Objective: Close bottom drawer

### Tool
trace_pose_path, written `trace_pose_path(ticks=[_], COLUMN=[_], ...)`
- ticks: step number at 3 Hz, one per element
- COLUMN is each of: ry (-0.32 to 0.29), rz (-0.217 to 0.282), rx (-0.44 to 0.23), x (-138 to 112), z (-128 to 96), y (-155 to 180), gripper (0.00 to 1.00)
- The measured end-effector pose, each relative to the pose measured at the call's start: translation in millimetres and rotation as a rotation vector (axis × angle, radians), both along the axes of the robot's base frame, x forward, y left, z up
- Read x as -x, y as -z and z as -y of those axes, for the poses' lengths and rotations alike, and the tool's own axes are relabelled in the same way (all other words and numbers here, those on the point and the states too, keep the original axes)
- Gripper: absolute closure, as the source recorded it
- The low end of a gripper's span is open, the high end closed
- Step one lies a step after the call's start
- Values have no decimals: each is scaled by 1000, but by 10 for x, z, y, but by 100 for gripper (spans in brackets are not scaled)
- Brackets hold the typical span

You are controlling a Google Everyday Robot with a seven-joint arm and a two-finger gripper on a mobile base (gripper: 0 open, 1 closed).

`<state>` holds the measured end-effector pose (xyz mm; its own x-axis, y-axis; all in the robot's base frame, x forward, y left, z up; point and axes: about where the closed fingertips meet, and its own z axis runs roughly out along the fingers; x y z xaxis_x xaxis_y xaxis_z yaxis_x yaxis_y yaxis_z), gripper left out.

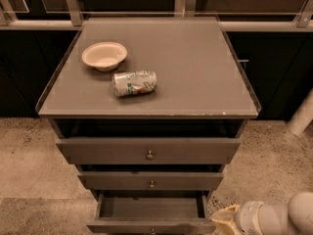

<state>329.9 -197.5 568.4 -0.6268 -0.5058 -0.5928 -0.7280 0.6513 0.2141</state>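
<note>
The bottom drawer (149,213) of the grey-brown cabinet is pulled out at the lower edge of the view, its inside showing and its thin front (146,226) cut off by the frame. The mid drawer (150,181) and the top drawer (149,151) above it each carry a small round knob. My gripper (222,222) sits at the lower right, just beside the open drawer's right front corner, with my white arm (279,217) behind it.
A beige bowl (104,56) and a can lying on its side (134,82) rest on the cabinet top (195,67). Dark cabinets and a metal rail (146,24) stand behind. A white post (301,116) stands on the speckled floor at the right.
</note>
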Motion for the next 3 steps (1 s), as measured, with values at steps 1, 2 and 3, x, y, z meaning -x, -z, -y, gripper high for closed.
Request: trace_pose_path(ticks=[1,2,3], ry=[113,189,241], rz=[32,11,-54], rx=[-76,-139,-188], x=[-259,-424,-443], z=[-28,-54,-89], y=[580,1173,1693], gripper=[100,100,100])
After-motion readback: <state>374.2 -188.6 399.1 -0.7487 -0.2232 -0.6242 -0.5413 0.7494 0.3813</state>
